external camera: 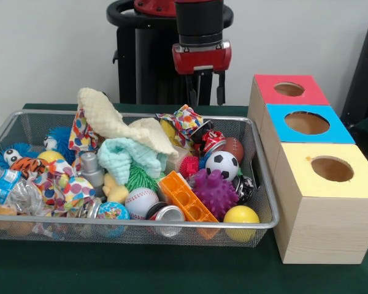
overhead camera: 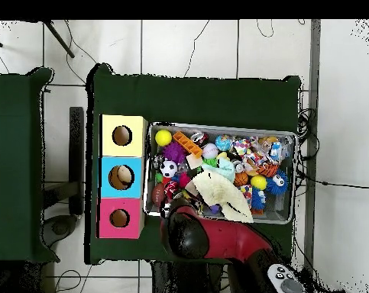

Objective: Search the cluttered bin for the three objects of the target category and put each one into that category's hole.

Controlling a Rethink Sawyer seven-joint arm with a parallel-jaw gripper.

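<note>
Above the far side of the wire bin point(external camera: 24, 125) (full of balls, cans and cloths) hangs the tool point(external camera: 205, 89), its fingers spread and empty, near three boxes point(external camera: 306, 125) with holes on the counter point(external camera: 141, 272).

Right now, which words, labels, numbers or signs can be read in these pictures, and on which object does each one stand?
No text can be read.
Red and white metal can: print too blurred to read.
Clear plastic packet with blue label: label too small to read.
Pink, blue and yellow wooden boxes: no lettering shows.

Red and black arm point(external camera: 200, 37), dark slim fingers point(external camera: 221, 87)
</note>
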